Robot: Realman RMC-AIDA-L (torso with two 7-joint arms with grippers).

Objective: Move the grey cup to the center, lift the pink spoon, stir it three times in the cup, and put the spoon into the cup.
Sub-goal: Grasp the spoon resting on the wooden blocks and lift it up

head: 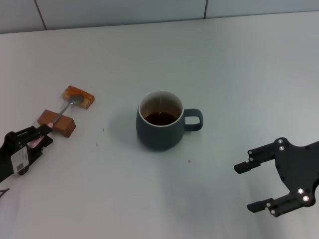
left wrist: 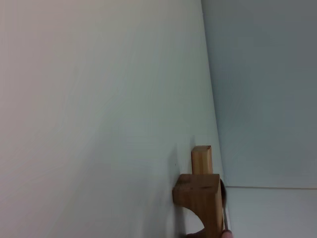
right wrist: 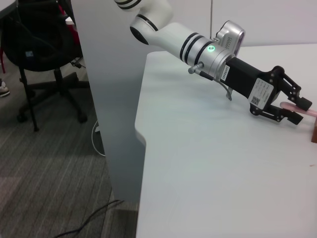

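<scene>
The grey cup [head: 159, 130] stands upright mid-table, handle toward my right side, with dark liquid inside. At the left, the pink spoon [head: 65, 112] lies across two brown blocks, its metal bowl on the far block [head: 78, 96] and its neck over the near block [head: 57, 123]. My left gripper [head: 46, 132] is low at the table's left and part open around the end of the pink handle. The right wrist view shows that left gripper [right wrist: 297, 111] with the pink handle [right wrist: 309, 112] between its fingers. My right gripper [head: 245, 187] is open and holds nothing, at the lower right, apart from the cup.
The left wrist view shows the two brown blocks, the near one [left wrist: 202, 196] and the far one [left wrist: 201, 159], on the white table. Off the table's left edge [right wrist: 141, 134] are a grey partition [right wrist: 106, 99] and an office chair [right wrist: 39, 44].
</scene>
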